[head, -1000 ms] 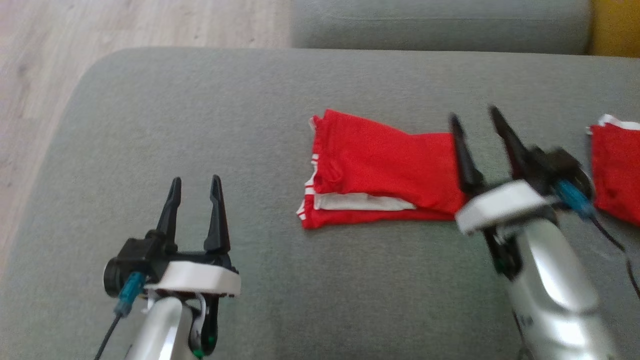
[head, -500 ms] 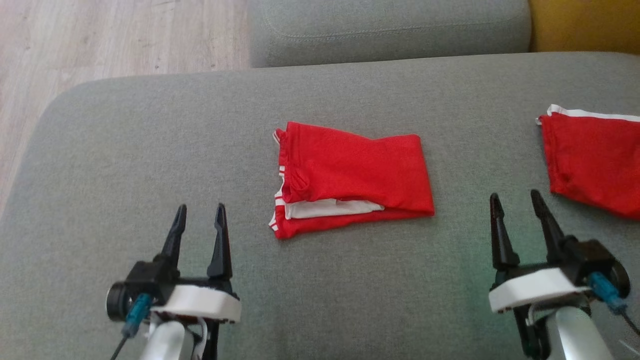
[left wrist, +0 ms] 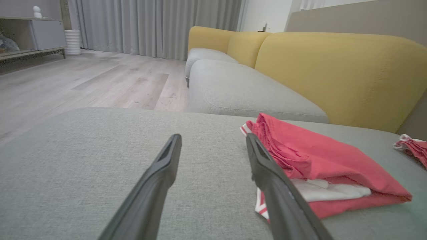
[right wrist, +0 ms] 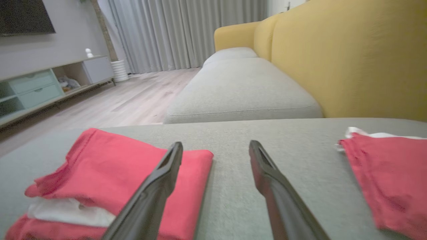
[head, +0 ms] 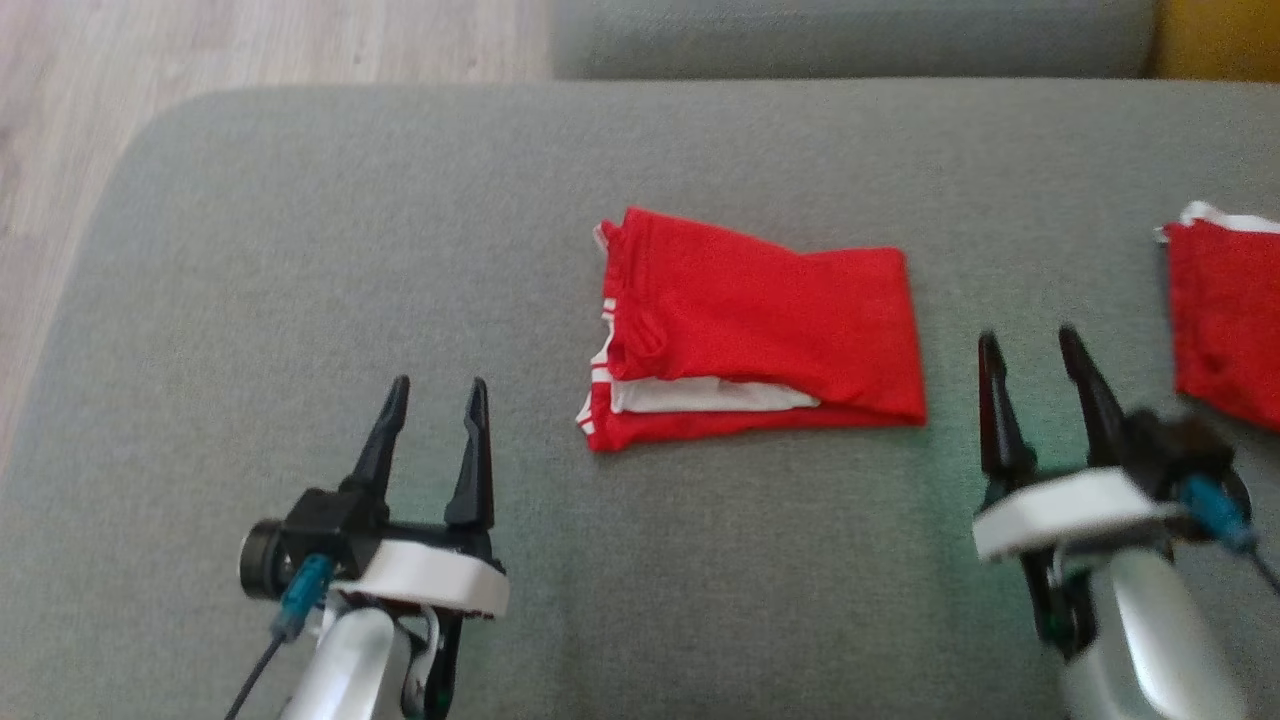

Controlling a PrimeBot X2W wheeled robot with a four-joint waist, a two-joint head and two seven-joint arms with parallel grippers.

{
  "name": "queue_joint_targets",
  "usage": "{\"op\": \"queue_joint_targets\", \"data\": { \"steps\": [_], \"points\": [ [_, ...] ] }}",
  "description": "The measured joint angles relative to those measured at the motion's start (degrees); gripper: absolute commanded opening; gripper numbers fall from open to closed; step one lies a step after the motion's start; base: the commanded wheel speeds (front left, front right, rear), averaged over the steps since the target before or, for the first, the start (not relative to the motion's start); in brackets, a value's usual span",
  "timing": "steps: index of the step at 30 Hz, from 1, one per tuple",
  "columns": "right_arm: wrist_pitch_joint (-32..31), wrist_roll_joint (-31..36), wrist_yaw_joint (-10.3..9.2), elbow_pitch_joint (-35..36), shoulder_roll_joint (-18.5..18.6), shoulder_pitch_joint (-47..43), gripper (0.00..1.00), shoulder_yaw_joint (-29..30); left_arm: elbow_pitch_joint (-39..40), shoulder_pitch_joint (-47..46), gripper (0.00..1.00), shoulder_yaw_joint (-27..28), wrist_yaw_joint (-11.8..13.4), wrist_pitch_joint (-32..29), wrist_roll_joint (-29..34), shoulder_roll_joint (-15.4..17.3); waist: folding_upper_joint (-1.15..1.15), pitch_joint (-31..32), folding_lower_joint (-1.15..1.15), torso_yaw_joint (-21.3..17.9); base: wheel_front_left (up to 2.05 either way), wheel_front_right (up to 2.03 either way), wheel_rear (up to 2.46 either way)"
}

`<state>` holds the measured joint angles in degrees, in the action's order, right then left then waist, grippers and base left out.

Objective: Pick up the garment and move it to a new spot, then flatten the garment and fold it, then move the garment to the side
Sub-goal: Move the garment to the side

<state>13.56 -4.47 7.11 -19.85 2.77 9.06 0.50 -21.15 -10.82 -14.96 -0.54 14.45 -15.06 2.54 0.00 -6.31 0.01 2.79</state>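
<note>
- The left gripper [head: 439, 384] is hovering with its two long dark fingers spread wide and nothing between them. The right gripper [head: 1028, 336] is standing just as wide, also carrying nothing.
- The folded red garment with white trim [head: 760, 340] is lying between the two grippers: ahead and to the right of the left fingertips, ahead and to the left of the right ones, and apart from both.
- The garment is already sitting as a compact, layered rectangle, so the folding is looking finished. The step in hand is most likely the last one, moving it to the side.
- That move is calling for both grippers to close in on the near edge and pinch through every layer. They would then carry the stack level and together, so that the fold is not springing open.
- A second red cloth with a white edge [head: 1225, 330] is lying near the right gripper, to its right. I cannot tell whether it is a finished piece, but it is taking up room on that side.
- A grey woven sofa cushion [head: 300, 250] is spreading under both grippers, its rounded corner falling away to the left of the left gripper.
- Farther ahead, a mustard-yellow sofa backrest [left wrist: 333, 66] is rising. Pale wooden flooring [left wrist: 83, 76] is running toward grey curtains [left wrist: 150, 26] and a low shelf unit [right wrist: 40, 86].
</note>
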Motion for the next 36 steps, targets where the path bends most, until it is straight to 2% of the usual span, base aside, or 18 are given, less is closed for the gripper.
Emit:
{"op": "queue_joint_targets", "data": {
  "steps": [2,5,12,17,18,19,20,29,36],
  "points": [
    [-1.19,-2.96,0.00,-2.38,-0.02,3.66,1.00,0.02,-0.04,-1.03,1.00,-0.01,0.00,0.00,0.01,0.02,0.00,-1.35,-0.01,0.74,0.00,0.00,0.00],
    [-4.10,-2.00,0.00,-9.85,0.07,10.01,1.00,0.31,-0.48,-2.75,1.00,-1.24,-0.03,0.00,0.00,0.01,0.00,-3.53,0.00,2.80,0.00,0.00,0.00],
    [-10.10,-2.44,0.00,-24.52,0.09,16.33,1.00,-0.01,-0.66,-3.66,1.00,-2.88,0.13,0.00,-0.60,0.00,0.00,-6.07,0.00,6.16,0.00,0.00,0.00],
    [-11.47,-2.67,-0.01,-30.25,0.90,21.58,1.00,-1.40,-0.67,-4.30,1.00,-3.14,0.55,0.00,-1.15,-0.01,0.00,-6.88,-0.01,7.51,0.00,0.00,0.00],
    [-11.59,-2.69,-0.01,-31.06,1.04,22.32,0.74,-2.02,-0.67,-4.37,1.00,-3.14,0.56,0.00,-1.15,-0.03,0.00,-6.91,-0.01,7.63,0.00,0.00,0.00],
    [-11.52,-2.64,-0.01,-31.65,1.20,22.79,0.14,-2.79,-0.67,-4.40,1.00,-3.12,0.56,0.00,-1.15,-0.03,0.00,-6.91,-0.01,7.67,0.00,0.00,0.00],
    [-10.84,-2.48,-0.01,-32.11,1.32,23.04,0.00,-3.58,-0.67,-4.40,1.00,-3.10,0.56,0.00,-1.15,-0.04,0.00,-6.85,-0.01,7.66,0.00,0.00,0.00],
    [-4.76,5.09,-0.01,-33.70,0.75,23.08,0.00,-5.39,-0.66,-4.32,1.00,-2.74,0.62,0.00,-1.15,-0.05,0.00,-4.81,-0.01,5.51,0.00,0.00,0.00],
    [-4.01,13.76,-0.01,-29.81,1.91,22.81,0.00,-7.65,-0.64,-3.96,1.00,-2.05,0.82,0.00,-1.15,-0.07,0.00,-2.65,-0.01,1.19,0.00,0.00,0.00]
  ]
}}
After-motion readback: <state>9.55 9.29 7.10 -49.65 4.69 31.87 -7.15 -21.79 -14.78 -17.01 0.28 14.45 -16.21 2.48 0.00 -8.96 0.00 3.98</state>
